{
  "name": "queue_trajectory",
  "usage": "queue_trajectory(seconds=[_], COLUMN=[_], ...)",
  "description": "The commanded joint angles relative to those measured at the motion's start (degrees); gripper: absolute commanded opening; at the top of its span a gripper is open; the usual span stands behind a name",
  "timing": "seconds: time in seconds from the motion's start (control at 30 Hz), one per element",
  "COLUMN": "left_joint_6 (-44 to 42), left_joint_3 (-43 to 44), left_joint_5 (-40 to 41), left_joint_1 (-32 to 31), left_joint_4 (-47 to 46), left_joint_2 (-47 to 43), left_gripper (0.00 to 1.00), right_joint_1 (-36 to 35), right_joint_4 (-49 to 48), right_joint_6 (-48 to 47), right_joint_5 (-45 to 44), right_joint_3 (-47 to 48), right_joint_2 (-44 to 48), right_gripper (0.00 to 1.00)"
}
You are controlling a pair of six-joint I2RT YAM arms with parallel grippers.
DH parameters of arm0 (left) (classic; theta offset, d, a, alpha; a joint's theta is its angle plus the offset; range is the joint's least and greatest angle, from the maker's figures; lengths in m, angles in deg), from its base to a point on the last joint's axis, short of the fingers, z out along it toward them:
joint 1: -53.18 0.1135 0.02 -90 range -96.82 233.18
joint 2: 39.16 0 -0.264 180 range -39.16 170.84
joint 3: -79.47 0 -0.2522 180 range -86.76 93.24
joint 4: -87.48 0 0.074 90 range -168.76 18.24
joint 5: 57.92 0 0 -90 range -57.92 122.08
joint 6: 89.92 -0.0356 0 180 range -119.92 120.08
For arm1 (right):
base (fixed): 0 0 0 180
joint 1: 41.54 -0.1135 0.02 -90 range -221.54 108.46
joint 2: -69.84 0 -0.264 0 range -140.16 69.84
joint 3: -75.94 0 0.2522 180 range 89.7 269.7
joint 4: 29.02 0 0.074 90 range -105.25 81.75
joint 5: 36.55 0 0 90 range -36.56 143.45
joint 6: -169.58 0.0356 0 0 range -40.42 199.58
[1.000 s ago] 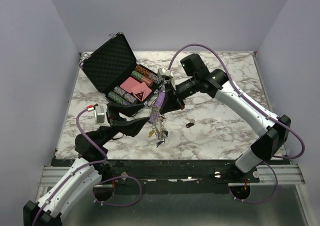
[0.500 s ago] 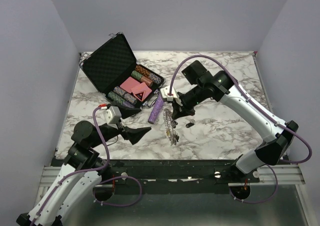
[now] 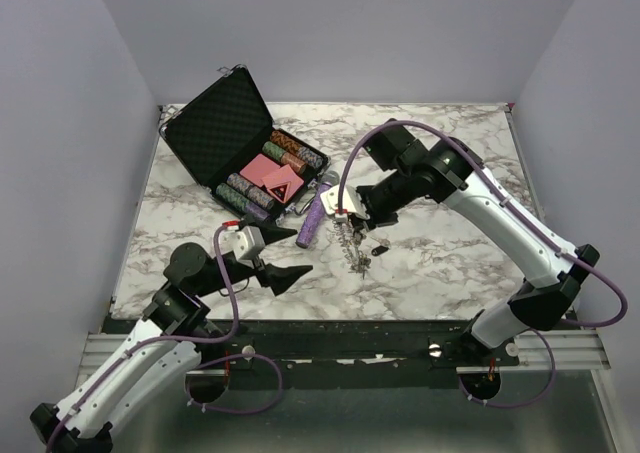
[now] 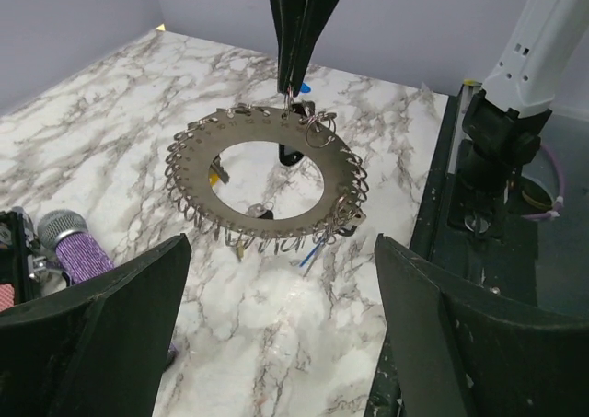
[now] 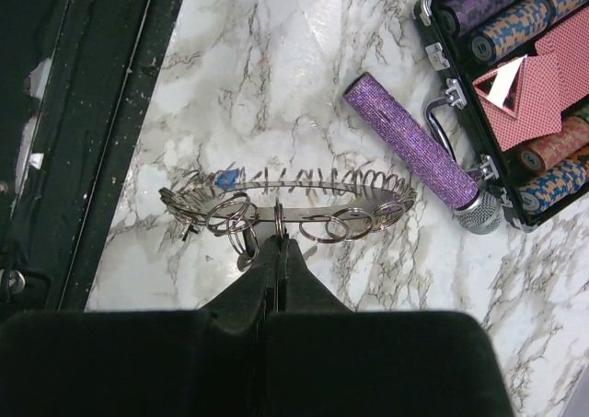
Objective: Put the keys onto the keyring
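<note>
The keyring (image 4: 197, 156), a flat silver ring rimmed with many small split rings, hangs from my right gripper (image 5: 281, 242). That gripper is shut on one split ring at the ring's top edge. A blue-capped key (image 5: 225, 176) dangles from the keyring (image 5: 304, 189). From above, the keyring (image 3: 357, 251) hangs below the right gripper (image 3: 350, 225), near the marble. A loose black-headed key (image 3: 381, 243) lies on the table beside it. My left gripper (image 3: 292, 256) stands open and empty, to the left of the ring. Its dark fingers (image 4: 92, 334) frame the ring from a short distance.
A purple glittery tube (image 3: 312, 220) lies left of the ring, against an open black case (image 3: 215, 123) of poker chips and cards. The case (image 5: 515, 67) and tube (image 5: 414, 145) also show in the right wrist view. The table's near edge and black rail (image 4: 479, 205) are close.
My left gripper has opened wider and moved down. The right gripper has carried the keyring to the right. The tube now lies alone.
</note>
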Motion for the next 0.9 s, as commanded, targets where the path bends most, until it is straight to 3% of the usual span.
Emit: queue_trajectory(seconds=[0.0, 0.13, 0.3, 0.67, 0.87], left_joint_6=[-7.5, -9.96, -11.54, -14.1, -12.43], left_joint_3=[0.5, 0.67, 0.23, 1.02, 2.08], left_joint_5=[11.85, 19.69, 21.99, 22.08, 21.9], left_joint_1=[-8.11, -14.1, -16.39, -18.23, -18.5], left_joint_4=[-0.01, -1.06, -5.8, -17.66, -23.12], left_joint_2=[0.81, 3.19, 6.17, 14.44, 18.48], left_gripper=[0.89, 0.89, 0.85, 0.64, 0.46], right_joint_1=[-0.85, -1.2, -1.47, -1.64, -1.64], right_joint_4=[4.85, 4.77, 4.68, 4.42, 4.15], right_joint_6=[-1.61, -1.26, -0.91, 0.06, 0.5], right_joint_5=[-1.99, -1.46, -0.94, 0.38, 0.82], right_joint_3=[1.22, 1.13, 1.48, 2.19, 2.01], right_joint_2=[-0.63, -1.07, -1.51, -2.22, -2.31], right_gripper=[0.0, 0.0, 0.0, 0.0, 0.0])
